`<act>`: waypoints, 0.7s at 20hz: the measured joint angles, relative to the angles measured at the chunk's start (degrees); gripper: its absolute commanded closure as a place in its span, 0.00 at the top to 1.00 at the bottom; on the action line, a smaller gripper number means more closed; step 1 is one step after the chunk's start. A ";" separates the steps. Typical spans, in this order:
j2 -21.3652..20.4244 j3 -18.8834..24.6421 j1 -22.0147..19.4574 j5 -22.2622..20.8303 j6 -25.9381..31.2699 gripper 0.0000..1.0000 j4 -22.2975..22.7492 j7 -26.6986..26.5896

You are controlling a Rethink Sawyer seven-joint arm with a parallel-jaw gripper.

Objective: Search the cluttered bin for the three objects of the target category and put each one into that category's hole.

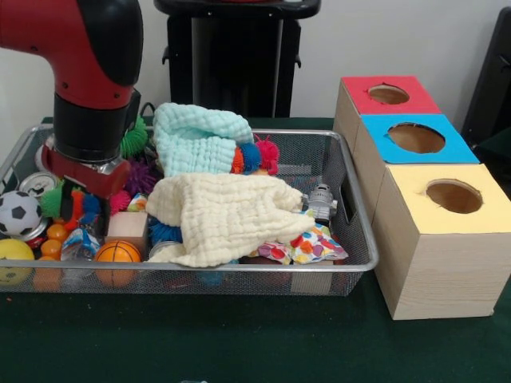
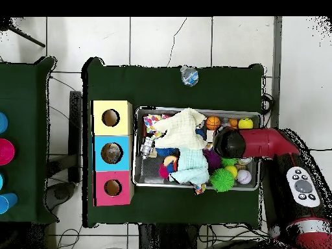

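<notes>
The wire mesh bin [image 1: 356, 209] is full of toys and cloths; it also shows in the overhead view [image 2: 194, 109]. My gripper [image 1: 83, 206] is lowered into the bin's left end, under the red and black wrist [image 2: 228, 144], with its tips lost in the clutter. A see-through bottle with blue markings [image 1: 79, 242] lies just below it. A small silver toy lies at the bin's right end, also seen from overhead [image 2: 147, 146]. A second bottle [image 2: 189, 76] lies on the table outside the bin. The blue box's hole [image 1: 416, 138] is in the middle box [image 2: 111, 153].
A cream cloth [image 1: 227, 215] and a pale blue cloth [image 1: 200, 137] cover the bin's middle. A soccer ball [image 1: 17, 214], basketball [image 1: 117, 254], metal can [image 1: 36, 183] and spiky balls [image 1: 142, 177] crowd the gripper. Red-faced [image 1: 389, 95] and yellow-faced [image 1: 453, 195] boxes flank the blue one.
</notes>
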 measured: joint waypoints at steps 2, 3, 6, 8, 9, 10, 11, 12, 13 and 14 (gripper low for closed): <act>0.52 0.00 -0.12 -0.35 -0.06 1.00 0.00 0.00; 0.92 0.01 -0.28 -0.58 -0.21 1.00 0.00 0.00; 1.64 0.05 -0.96 -0.82 -1.46 1.00 -0.01 0.00; 1.89 0.04 -1.37 -0.83 -2.56 1.00 -0.01 0.00; 1.96 0.05 -1.45 -0.82 -2.83 1.00 -0.01 0.00; 2.08 0.05 -1.53 -0.81 -3.17 1.00 0.00 0.00; 2.26 0.07 -1.61 -0.79 -3.57 1.00 0.02 0.00; 2.23 0.06 -1.59 -0.79 -3.61 1.00 0.01 0.00; 2.24 0.07 -1.60 -0.80 -3.61 1.00 0.02 0.00; 2.24 0.07 -1.61 -0.79 -3.61 1.00 0.02 0.00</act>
